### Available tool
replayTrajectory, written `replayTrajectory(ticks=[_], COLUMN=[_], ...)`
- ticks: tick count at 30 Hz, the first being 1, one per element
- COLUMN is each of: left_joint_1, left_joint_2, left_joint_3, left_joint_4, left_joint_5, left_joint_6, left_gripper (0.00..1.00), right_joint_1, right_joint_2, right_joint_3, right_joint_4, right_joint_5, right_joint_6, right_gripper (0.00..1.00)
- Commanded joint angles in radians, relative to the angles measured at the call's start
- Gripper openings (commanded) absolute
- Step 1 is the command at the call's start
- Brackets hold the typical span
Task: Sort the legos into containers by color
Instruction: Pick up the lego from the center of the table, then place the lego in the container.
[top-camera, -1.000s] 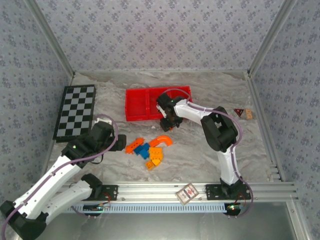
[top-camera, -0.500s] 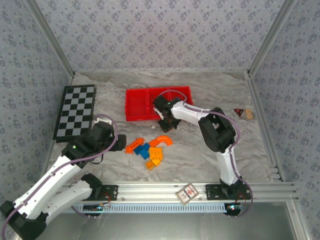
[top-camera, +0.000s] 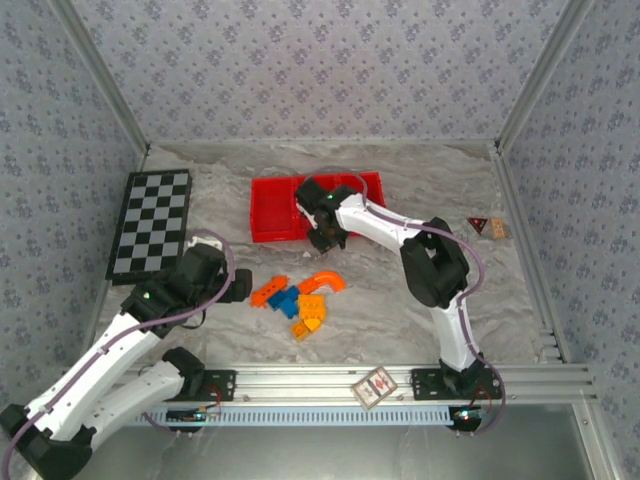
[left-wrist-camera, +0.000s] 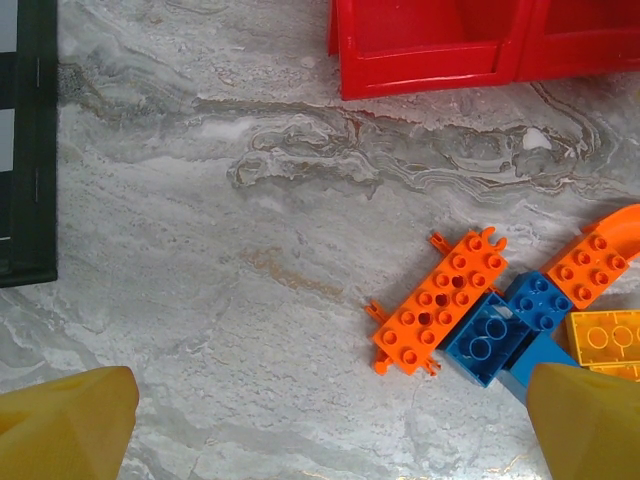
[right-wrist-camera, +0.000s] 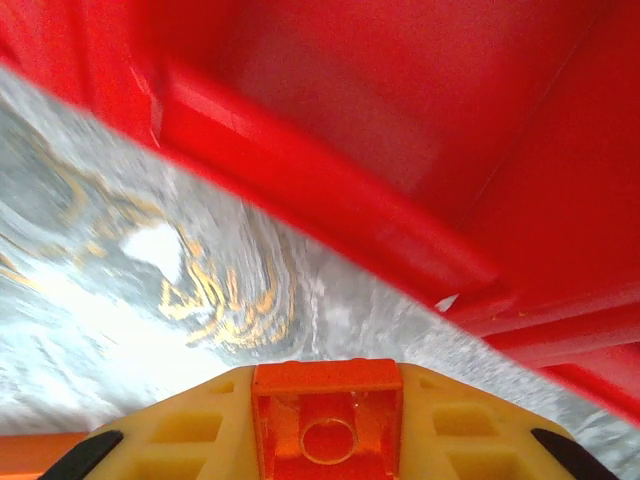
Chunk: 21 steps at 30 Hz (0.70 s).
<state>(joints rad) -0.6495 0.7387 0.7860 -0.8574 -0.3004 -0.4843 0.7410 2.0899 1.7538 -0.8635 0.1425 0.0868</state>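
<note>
Delivery is in hand: the right gripper (top-camera: 324, 238) pinches an orange brick (right-wrist-camera: 326, 404) at the red tray's (top-camera: 268, 206) near edge, probably needing to clear its rim next, while the left gripper (top-camera: 243, 286) hovers spread beside the loose bricks (left-wrist-camera: 440, 302).

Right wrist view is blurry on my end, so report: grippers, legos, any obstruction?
Right gripper shut on orange brick at near edge of red tray. Left gripper open beside loose legos. No obstruction seen.
</note>
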Motion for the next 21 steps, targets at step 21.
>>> replayTrajectory(ticks=[21], left_joint_1=[-0.013], left_joint_2=[-0.039], left_joint_3=[0.007], left_joint_4=[-0.001], left_joint_5=[-0.008], left_joint_6=[-0.009], left_gripper=[1.00], right_joint_1=[-0.097], right_joint_2=[0.288], right_joint_3=[0.569], right_joint_4=[-0.098], right_joint_5=[-0.082], right_joint_6=[0.141], right_gripper=[0.42])
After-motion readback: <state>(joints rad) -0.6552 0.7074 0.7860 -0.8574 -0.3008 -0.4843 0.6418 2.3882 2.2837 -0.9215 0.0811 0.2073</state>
